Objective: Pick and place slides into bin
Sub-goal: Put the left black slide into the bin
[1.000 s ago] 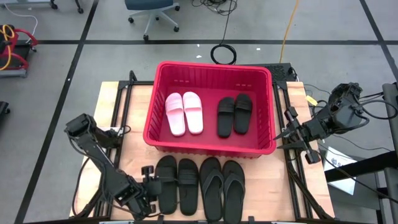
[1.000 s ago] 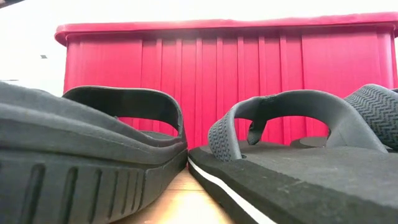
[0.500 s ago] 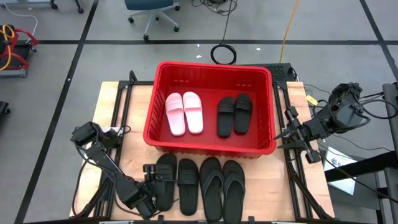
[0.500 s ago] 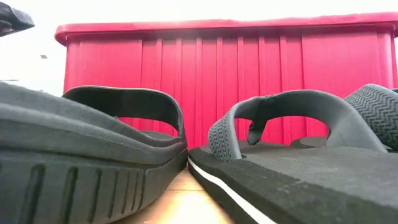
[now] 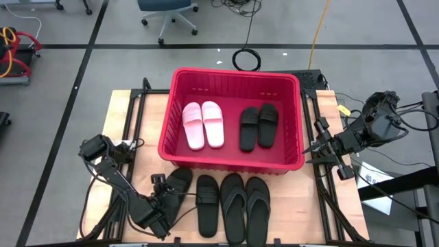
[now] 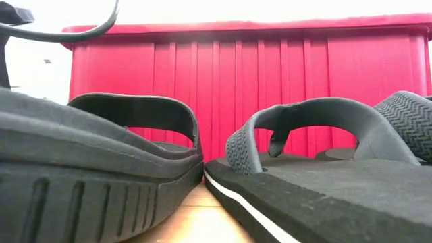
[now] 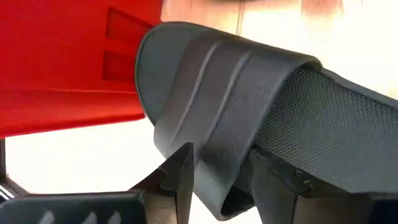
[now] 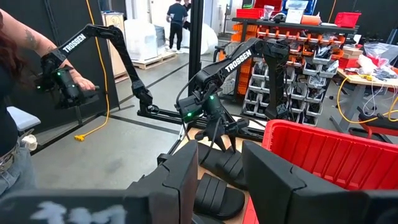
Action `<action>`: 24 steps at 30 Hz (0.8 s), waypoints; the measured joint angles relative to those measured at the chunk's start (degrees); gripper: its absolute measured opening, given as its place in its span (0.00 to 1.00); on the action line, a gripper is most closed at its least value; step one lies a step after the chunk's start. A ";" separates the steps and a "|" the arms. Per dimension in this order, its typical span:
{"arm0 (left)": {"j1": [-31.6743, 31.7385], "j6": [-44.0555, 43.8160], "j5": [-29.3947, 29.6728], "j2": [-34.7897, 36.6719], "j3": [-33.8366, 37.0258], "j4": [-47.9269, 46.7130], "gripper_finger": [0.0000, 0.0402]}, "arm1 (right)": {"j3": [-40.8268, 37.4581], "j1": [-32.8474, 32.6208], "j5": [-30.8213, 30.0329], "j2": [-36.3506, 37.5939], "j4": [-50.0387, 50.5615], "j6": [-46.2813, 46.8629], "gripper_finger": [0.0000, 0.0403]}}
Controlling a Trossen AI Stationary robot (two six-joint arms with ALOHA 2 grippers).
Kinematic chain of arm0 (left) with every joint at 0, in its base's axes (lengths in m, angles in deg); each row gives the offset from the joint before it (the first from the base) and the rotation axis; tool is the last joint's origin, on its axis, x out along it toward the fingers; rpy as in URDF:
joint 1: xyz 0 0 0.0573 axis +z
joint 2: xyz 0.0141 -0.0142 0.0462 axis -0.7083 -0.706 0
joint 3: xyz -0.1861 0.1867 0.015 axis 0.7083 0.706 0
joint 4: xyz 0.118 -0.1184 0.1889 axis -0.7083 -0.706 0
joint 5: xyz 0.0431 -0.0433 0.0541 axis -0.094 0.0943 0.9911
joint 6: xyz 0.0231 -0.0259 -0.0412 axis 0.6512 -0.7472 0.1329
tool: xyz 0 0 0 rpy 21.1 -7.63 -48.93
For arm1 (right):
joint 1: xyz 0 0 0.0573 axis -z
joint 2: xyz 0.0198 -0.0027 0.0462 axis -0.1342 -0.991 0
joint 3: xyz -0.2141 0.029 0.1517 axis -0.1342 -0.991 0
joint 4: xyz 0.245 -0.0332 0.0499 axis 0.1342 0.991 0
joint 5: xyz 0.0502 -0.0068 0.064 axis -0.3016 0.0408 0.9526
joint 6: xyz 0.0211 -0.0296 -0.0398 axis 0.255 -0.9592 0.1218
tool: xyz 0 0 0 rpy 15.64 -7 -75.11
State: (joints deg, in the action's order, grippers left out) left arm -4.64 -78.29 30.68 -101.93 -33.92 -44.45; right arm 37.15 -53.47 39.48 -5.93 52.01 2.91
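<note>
The red bin holds a light pink pair and a black wide-strap pair of slides. On the table in front of it lie one black wide-strap slide and a black flip-flop pair, flat on their soles. My left gripper is part open at the other black wide-strap slide, left of those. That slide also shows in the left wrist view. My right gripper is open and empty, beside the bin's right wall. My left gripper's two fingers stand at the slide's strap, not yet closed on it, coming from the table's near left. The fingers lie across the strap's edge. The slide lies on the table at a slant, its toe end pointing toward the bin.
The bin fills the table's middle and far part. The wooden table top is bare to the left of the bin. A person stands in the room beyond the table, with other robot arms and shelves. An office chair stands behind the table.
My left gripper has closed in on the leftmost black slide and reached its strap, not yet gripping it. It has come down a little and drawn the slide toward the table's left. The slide has stayed on the table and turned, its toe now slanting toward the bin.
</note>
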 joint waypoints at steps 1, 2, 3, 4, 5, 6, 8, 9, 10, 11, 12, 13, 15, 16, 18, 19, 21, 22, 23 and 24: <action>0.08 0.01 0.11 0.00 0.00 0.00 0.34 | 0.00 0.00 0.00 0.00 0.00 -0.08 0.29; 0.25 -0.13 0.09 0.00 0.00 0.05 0.34 | 0.00 0.00 0.00 0.00 0.00 -0.08 0.29; 0.47 -0.57 0.07 0.00 0.00 0.14 0.34 | 0.00 0.00 0.00 0.00 0.00 -0.08 0.29; 0.65 -1.13 0.06 0.00 0.00 0.19 0.34 | 0.00 0.00 0.00 0.00 0.00 -0.10 0.29; 0.85 -1.59 0.06 0.00 0.00 0.23 0.34 | 0.00 0.00 0.00 0.00 0.00 -0.11 0.29; 0.99 -2.01 0.03 0.00 0.00 0.27 0.34 | 0.00 0.01 0.00 0.00 0.00 -0.11 0.29; 1.42 -2.46 -0.11 0.01 0.10 0.48 0.34 | 0.00 0.00 0.00 0.00 0.00 -0.11 0.29; 1.70 -2.45 -0.35 0.02 0.23 0.60 0.34 | 0.00 0.00 0.00 0.00 0.00 -0.13 0.29; 1.96 -2.41 -0.63 0.02 0.33 0.67 0.34 | 0.00 0.02 0.00 0.00 0.00 -0.13 0.29; 2.30 -2.36 -1.03 0.02 0.35 0.74 0.33 | 0.00 0.02 0.00 0.00 0.00 -0.13 0.29; 2.60 -2.26 -1.42 0.03 0.35 1.00 0.32 | 0.00 0.00 0.00 0.00 0.00 -0.11 0.29; 2.83 -2.29 -1.65 0.04 0.35 1.18 0.29 | 0.00 0.00 0.00 0.00 0.00 -0.07 0.29; 3.15 -2.42 -1.79 0.04 0.35 1.16 0.22 | 0.00 0.00 0.00 0.00 0.00 -0.04 0.29; 3.28 -2.42 -1.77 0.04 0.35 1.16 0.18 | 0.00 0.01 0.00 0.00 0.00 -0.04 0.29; 3.55 -1.88 -1.83 0.08 0.35 1.11 0.08 | 0.00 0.00 0.00 0.00 0.00 0.00 0.29; 3.70 -1.34 -2.02 0.12 0.35 1.11 0.05 | 0.00 0.00 0.00 0.00 0.00 0.00 0.29; 4.00 -0.71 -3.00 0.13 0.31 1.12 0.03 | 0.00 0.00 0.00 0.00 0.00 0.02 0.29; 4.22 -0.47 -3.77 0.13 0.13 1.10 0.03 | 0.00 0.00 0.00 0.00 0.00 0.02 0.29; 4.46 -0.20 -4.70 0.13 -0.25 1.03 0.02 | 0.00 0.00 0.00 0.00 0.00 0.02 0.29; 4.77 0.21 -5.84 0.11 -0.90 0.87 0.02 | 0.00 0.00 0.00 0.00 0.00 0.02 0.29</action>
State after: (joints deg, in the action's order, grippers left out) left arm 0.13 -78.08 24.84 -101.82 -34.81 -43.58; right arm 37.15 -53.47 39.48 -5.93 52.01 2.94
